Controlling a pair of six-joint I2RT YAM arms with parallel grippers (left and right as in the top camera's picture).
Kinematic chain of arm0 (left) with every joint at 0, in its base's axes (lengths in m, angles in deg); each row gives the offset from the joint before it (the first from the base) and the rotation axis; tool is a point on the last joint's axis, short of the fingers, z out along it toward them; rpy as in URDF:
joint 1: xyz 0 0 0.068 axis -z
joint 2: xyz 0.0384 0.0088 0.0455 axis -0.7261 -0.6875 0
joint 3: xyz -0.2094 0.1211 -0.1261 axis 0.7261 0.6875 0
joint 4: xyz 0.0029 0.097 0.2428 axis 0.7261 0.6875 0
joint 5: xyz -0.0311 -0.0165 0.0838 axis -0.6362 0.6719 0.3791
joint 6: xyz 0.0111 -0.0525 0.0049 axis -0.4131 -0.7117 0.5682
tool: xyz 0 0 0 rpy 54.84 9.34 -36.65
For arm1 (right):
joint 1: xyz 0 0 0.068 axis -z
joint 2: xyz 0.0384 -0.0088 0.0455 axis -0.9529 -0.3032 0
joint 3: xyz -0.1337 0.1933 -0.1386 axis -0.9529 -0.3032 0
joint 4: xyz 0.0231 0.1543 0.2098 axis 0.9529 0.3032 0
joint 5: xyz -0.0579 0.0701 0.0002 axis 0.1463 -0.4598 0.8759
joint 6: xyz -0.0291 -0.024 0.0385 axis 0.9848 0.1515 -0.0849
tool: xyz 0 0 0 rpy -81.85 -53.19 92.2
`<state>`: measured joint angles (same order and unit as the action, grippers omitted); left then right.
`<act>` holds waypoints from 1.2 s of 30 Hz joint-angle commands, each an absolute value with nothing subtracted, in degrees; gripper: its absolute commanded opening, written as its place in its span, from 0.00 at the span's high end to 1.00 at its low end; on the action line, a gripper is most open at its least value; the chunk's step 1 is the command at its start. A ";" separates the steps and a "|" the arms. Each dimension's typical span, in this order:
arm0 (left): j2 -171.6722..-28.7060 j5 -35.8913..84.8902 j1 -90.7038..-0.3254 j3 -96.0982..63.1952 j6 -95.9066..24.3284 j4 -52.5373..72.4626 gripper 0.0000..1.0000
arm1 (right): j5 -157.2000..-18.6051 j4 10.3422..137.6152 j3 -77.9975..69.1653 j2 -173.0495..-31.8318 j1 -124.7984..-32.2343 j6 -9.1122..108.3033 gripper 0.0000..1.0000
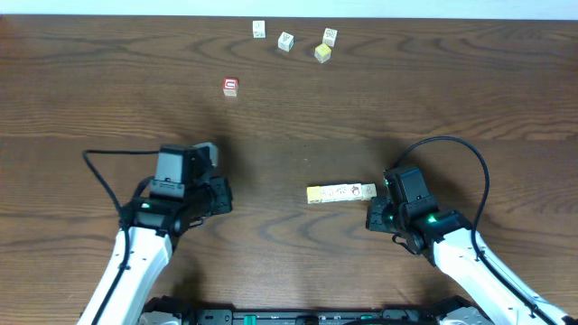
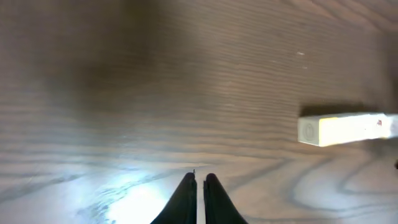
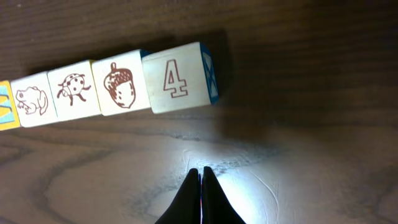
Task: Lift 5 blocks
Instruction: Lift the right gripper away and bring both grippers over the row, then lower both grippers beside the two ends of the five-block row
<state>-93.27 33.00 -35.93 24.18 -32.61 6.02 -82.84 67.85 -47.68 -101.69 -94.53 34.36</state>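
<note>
As it lies on the dark wooden surface (image 1: 433, 99) near 4 o'clock of centre, row of five small cream and yellow wooden picture blocks (image 1: 341, 192) untouched, right pincer (image 3: 201, 173) closed tight, empty, near its 5 o'clock, left pincer (image 2: 199, 180) likewise closed, well apart at 9 o'clock

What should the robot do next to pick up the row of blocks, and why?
Probably slide the left gripper toward the yellow block at the end of the row of blocks. Both grippers are shut. The right gripper sits near the number 4 block at the other end, but the left one is well apart, so nothing squeezes the row yet.
</note>
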 commanded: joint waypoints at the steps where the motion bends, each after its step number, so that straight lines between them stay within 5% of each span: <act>1: -94.36 33.61 -31.97 23.24 -32.96 3.98 0.93 | -81.60 67.32 -47.59 -101.88 -94.94 33.55 0.99; 7: -96.90 41.77 -26.97 23.24 -40.00 1.06 0.93 | -80.77 67.35 -47.62 -102.19 -94.96 33.55 0.99; 36: -102.17 41.70 -26.23 23.24 -41.90 -1.15 0.93 | -79.76 60.20 -47.62 -110.65 -94.96 33.51 0.99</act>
<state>-101.95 40.54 -26.40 24.18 -41.57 -0.95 -79.87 60.64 -47.68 -109.93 -94.57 34.16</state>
